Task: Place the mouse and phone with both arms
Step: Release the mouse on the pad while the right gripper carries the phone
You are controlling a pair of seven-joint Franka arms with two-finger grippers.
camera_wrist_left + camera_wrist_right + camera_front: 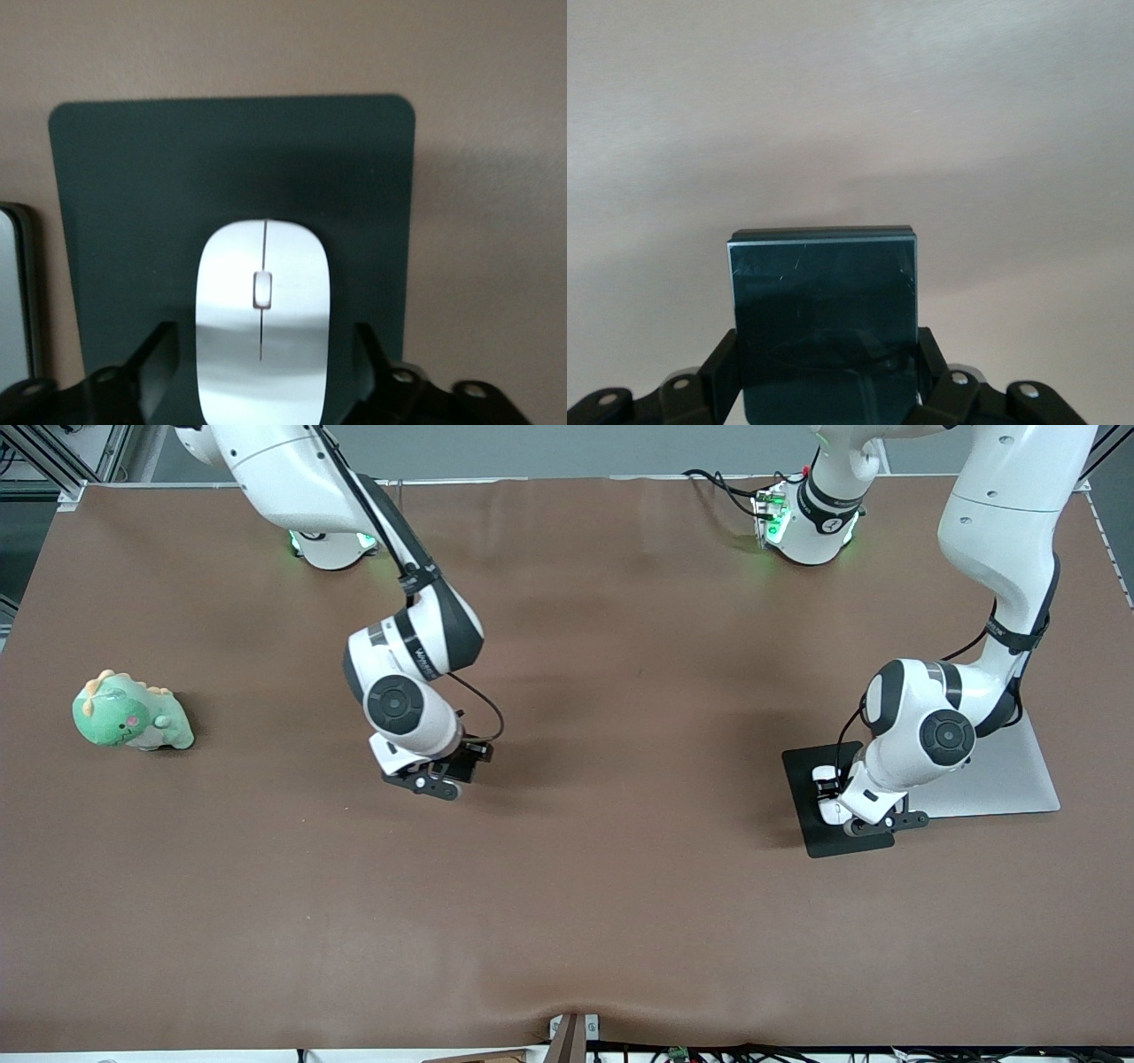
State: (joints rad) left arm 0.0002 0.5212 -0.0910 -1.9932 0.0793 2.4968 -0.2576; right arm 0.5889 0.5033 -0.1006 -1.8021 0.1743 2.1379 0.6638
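**Left gripper low over the worktop, mouse on pad, right gripper holding phone at mid-worktop**

Left gripper (263, 390) is down over the black mouse pad (133, 195), fingers (159, 354) spread either side of the white mouse (263, 310). Small gaps show between each finger and the mouse shell, so the gripper is open around it, not clamping. The mouse lies flat on the pad, thin centre line and small wheel slot visible on top. In the front view the left gripper (873, 819) sits at the pad's (833, 841) middle, with only a sliver of the mouse (826, 779) showing past the wrist. A flat silver slab (1019, 779) lies just beside the pad, toward the left arm's end of the worktop; its dark-edged rim (18, 292) shows in the left wrist view.

Right gripper (828, 390) is closed on the phone (824, 310), a glossy black slab with fingers (722, 372) pressed against both long edges. Whether the phone touches the worktop I cannot tell. In the front view the right gripper (434, 775) is over the brown worktop (567, 921) near its middle; the phone is hidden under the wrist there.

A green dinosaur toy (131, 713) sits well apart, at the right arm's end of the worktop.
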